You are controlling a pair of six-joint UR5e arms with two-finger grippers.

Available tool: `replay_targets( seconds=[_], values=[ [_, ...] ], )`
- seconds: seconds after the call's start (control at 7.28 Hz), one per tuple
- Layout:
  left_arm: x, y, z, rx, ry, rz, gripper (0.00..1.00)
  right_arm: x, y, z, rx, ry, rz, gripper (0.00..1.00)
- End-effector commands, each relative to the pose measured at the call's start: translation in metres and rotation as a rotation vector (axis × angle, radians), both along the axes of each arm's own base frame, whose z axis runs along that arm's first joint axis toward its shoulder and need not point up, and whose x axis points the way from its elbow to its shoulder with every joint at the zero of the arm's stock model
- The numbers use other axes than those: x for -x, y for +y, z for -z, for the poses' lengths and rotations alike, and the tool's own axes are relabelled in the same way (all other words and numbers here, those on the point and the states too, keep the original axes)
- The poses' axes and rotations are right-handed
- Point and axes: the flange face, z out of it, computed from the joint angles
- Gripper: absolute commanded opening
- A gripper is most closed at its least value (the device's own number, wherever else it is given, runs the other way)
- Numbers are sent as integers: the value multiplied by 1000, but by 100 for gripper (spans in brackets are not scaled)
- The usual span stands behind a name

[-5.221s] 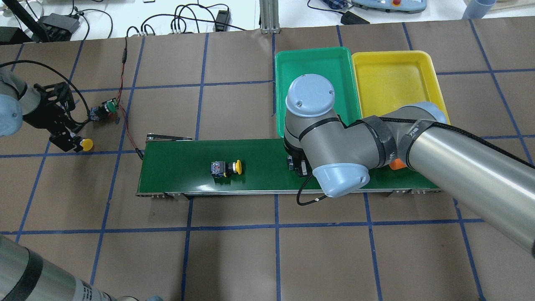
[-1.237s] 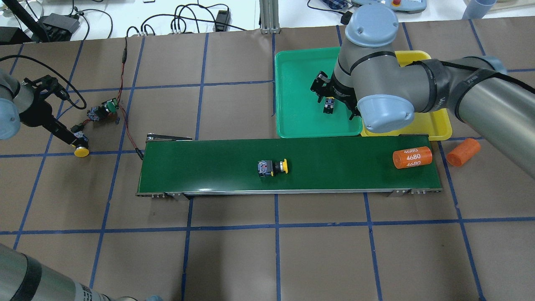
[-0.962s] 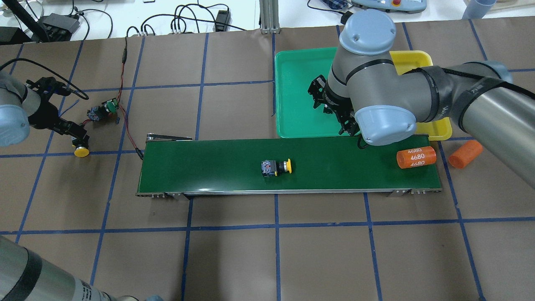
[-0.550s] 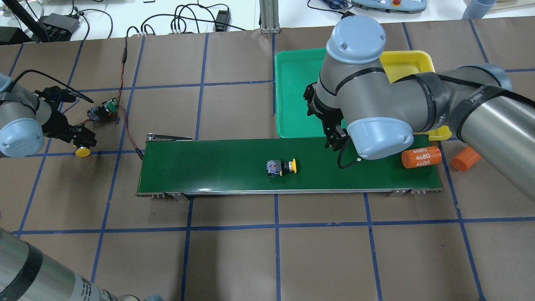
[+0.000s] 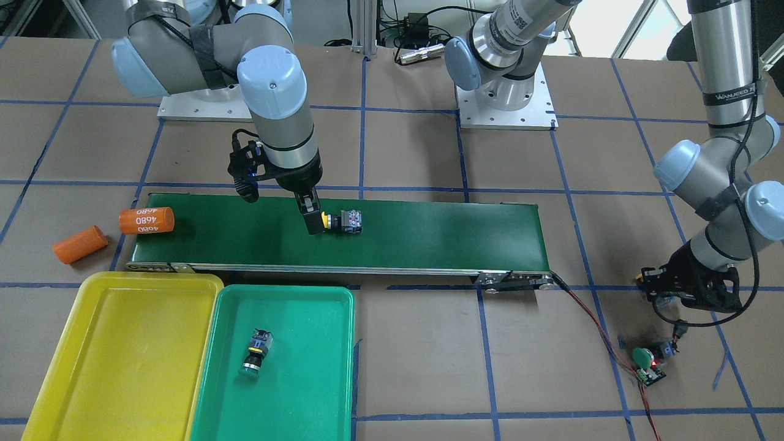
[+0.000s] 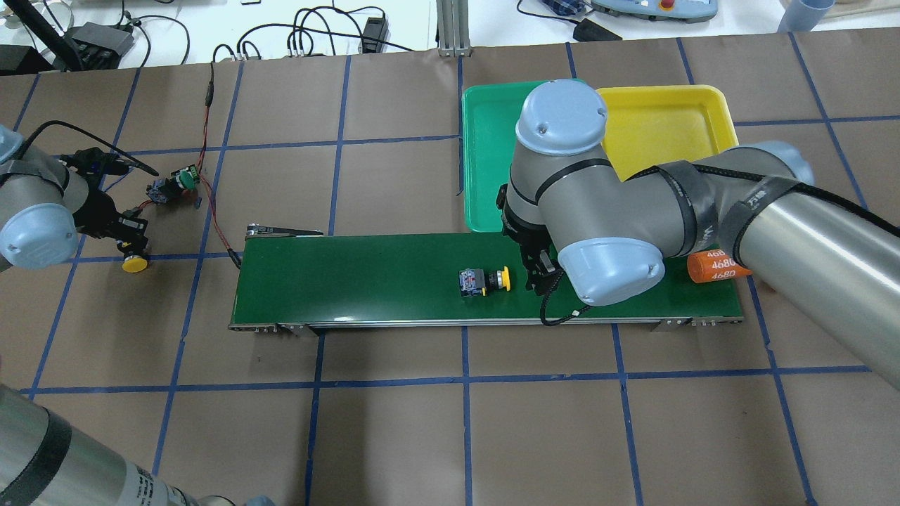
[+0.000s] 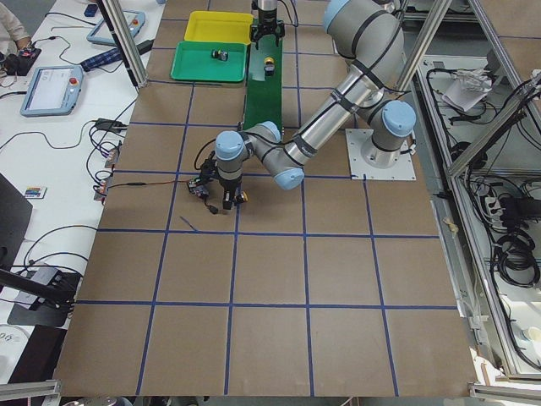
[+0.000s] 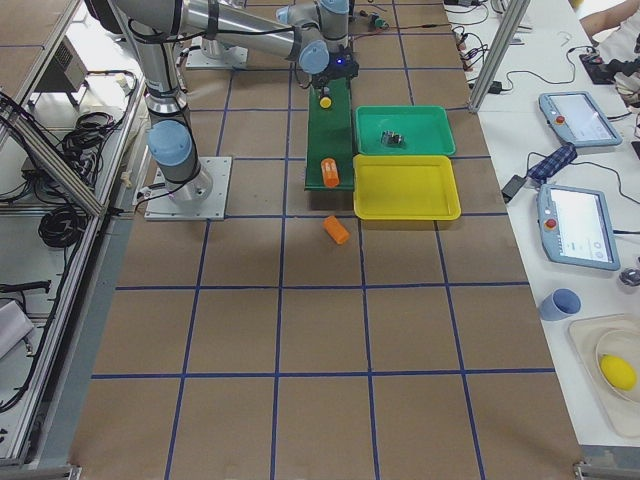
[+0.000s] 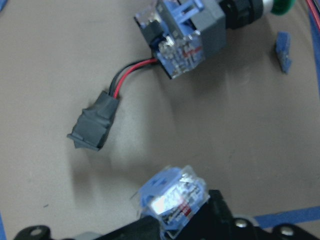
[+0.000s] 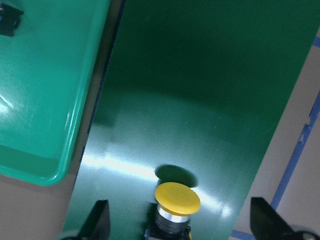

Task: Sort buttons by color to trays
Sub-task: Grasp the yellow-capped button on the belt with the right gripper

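Robotics lab. Two arms [image 5: 269, 67] bolted on metal plates [image 5: 539, 116], paper-covered table [image 6: 394, 436], blue tape grid [image 6: 464, 379]. Small conveyor belt [image 6: 351, 281] under right gripper [image 5: 312, 220]. Beyond it: aluminium post [image 6: 450, 28], cable tangle [image 6: 330, 31], teach pendants [image 8: 575, 225] on white bench [image 8: 610, 170].

Both arms are silver-grey metal tubes joined by fat cylindrical joints, each closed by a round pale-blue cap [image 6: 560, 116] dotted with small screws. The right arm [image 6: 808, 232] carries a black braided cable [image 6: 854, 211] along its tube, strapped under 2 black tape bands with faint white lettering. The left arm [image 5: 723, 55] bears a black ring and dark print on its tube. Each arm stands on a square silver base plate [image 5: 539, 101]. The right end effector [image 10: 182, 220] and the left end effector [image 6: 132, 242] are black.
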Motion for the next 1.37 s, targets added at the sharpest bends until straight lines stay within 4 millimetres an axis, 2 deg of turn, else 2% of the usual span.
replay_targets(
  seconds=[0.0, 0.14, 0.27, 0.41, 0.55, 0.82, 0.96, 1.1, 1.24],
  values=[
    [1, 1, -2, -5, -4, 1, 43, -18, 5, 26, -43, 15, 1, 100],
    [0, 0, -4, -1, -6, 1, 90, -27, 11, 28, -48, 16, -13, 100],
    [-3, 1, -8, 5, -12, -3, 100, -30, 13, 29, -51, 17, -25, 100],
    [-11, 3, -13, 12, -17, -16, 100, -31, 14, 34, -60, 20, -25, 100],
    [-42, 13, -15, 17, -20, -61, 100, -32, 9, 44, -75, 29, -21, 100],
    [-91, 34, -4, 18, -6, -87, 100, -32, 5, 44, -54, 41, -20, 100],
    [-108, 43, -1, 13, -3, -111, 100, -31, 6, 47, -61, 43, -23, 83],
    [-113, 45, 5, 11, 4, -117, 95, -29, 5, 46, -58, 42, -24, 26],
    [-111, 44, 12, 6, 10, -114, 90, -24, 1, 44, -56, 40, -24, 0]
  ],
)
